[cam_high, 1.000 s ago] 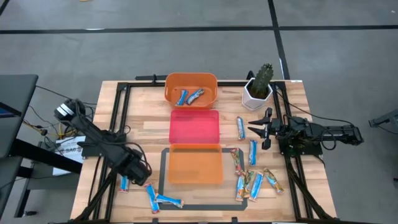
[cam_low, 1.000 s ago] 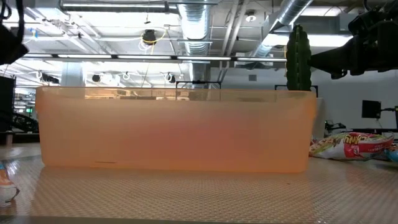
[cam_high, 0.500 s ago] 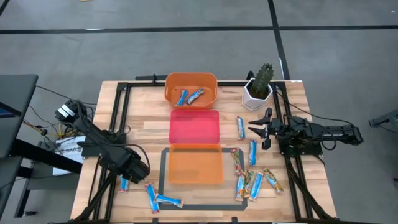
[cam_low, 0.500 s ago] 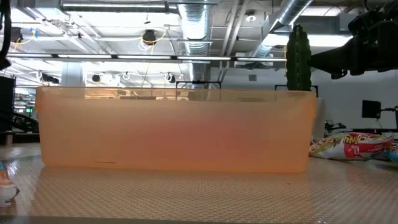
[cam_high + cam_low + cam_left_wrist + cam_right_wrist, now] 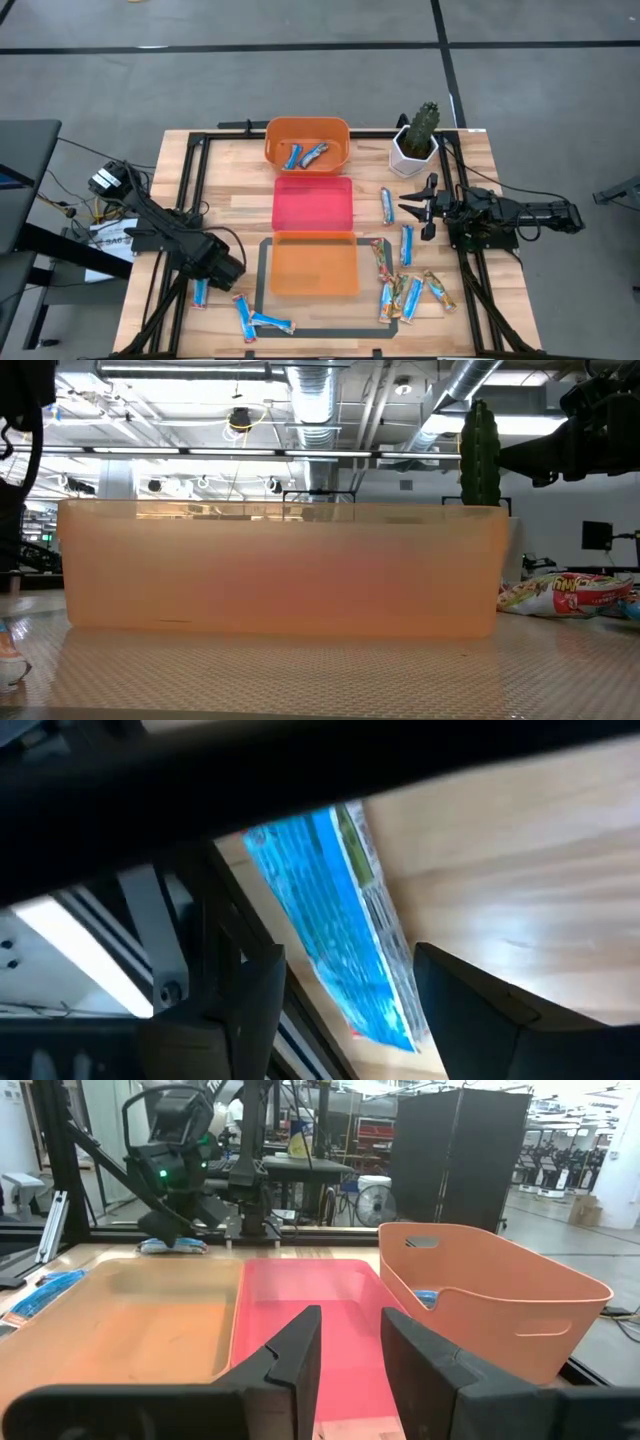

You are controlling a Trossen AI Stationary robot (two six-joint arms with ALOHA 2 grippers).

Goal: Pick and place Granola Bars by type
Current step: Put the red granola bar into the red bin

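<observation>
From above, the left gripper (image 5: 222, 268) was seen low over the near-left part of the wooden counter (image 5: 225, 200), directly above a blue-and-white bar (image 5: 200, 293) whose long axis ran from the near edge toward the far edge. Two more blue bars (image 5: 258, 319) lay close by near the front edge, one pointing near-to-far, the other lying across it left-to-right. Two blue bars (image 5: 305, 154) rested side by side, slightly slanted, in the far orange tray (image 5: 275, 132); the pink-red tray (image 5: 313, 205) and the near orange tray (image 5: 310, 265) followed in a row toward the front. To the right of the trays, a scatter of blue and multicoloured bars (image 5: 405, 245) was spread, most with long axes running near-to-far. The right gripper (image 5: 420, 207) was held beside a potted cactus (image 5: 417, 136), its jaws spread and holding nothing. In the low view, the near orange tray (image 5: 280, 568) filled the middle, with a multicoloured bar (image 5: 565, 595) lying lengthwise beyond its right end. In the left wrist view, the jaws were seen parted with the fingers (image 5: 490, 1010) on either side of the blue bar (image 5: 330, 925), not clamping it. In the right wrist view, spread fingers (image 5: 295, 1365) faced the trays.
</observation>
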